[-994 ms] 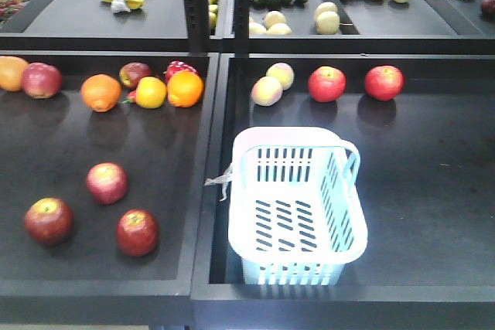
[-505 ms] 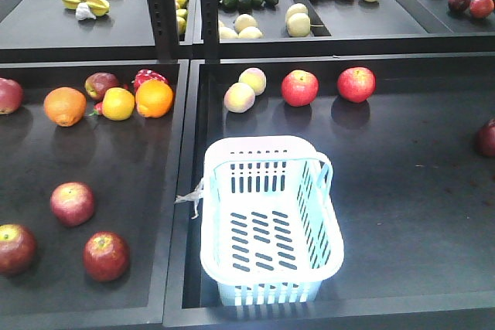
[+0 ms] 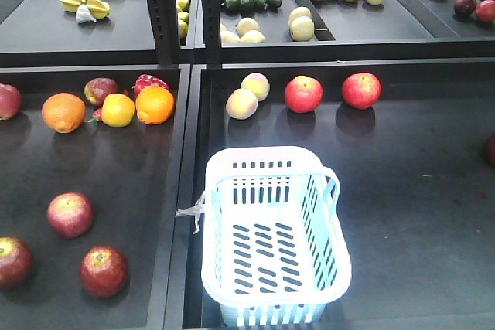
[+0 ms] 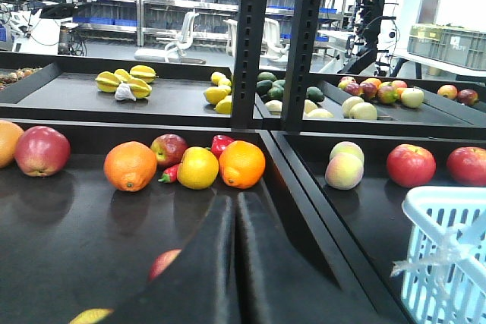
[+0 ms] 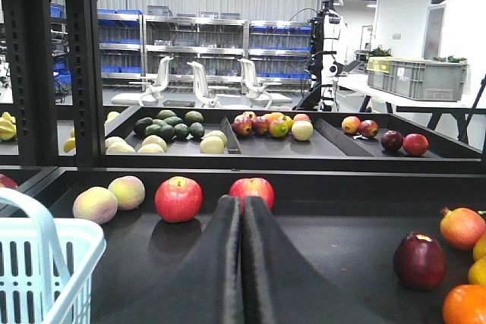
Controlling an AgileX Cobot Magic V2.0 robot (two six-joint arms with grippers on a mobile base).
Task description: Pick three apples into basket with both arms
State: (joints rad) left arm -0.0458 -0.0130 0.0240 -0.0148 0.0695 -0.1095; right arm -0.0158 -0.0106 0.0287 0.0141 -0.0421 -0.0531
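No legible text, brand, number or sign appears in any view. Small markings on the grey rectangular plastic crate (image 4: 456, 42) in the left wrist view are too blurred to read.

Left gripper (image 4: 235, 202): oranges (image 4: 241, 163) ahead of the jaws, flanking a lemon (image 4: 198, 167); apple (image 4: 163, 262) just left; basket (image 4: 448, 248) to the right.
Right gripper (image 5: 241, 202): two apples (image 5: 178, 198) ahead of the jaws, one straight beyond the tips; peaches (image 5: 96, 204) ahead-left; basket left, nearer.

Three deep-red apples (image 3: 69, 215) (image 3: 104, 270) (image 3: 11, 262) scattered on the left tray (image 3: 124, 183), pale-blue slotted basket (image 3: 267, 158) upright on the right.
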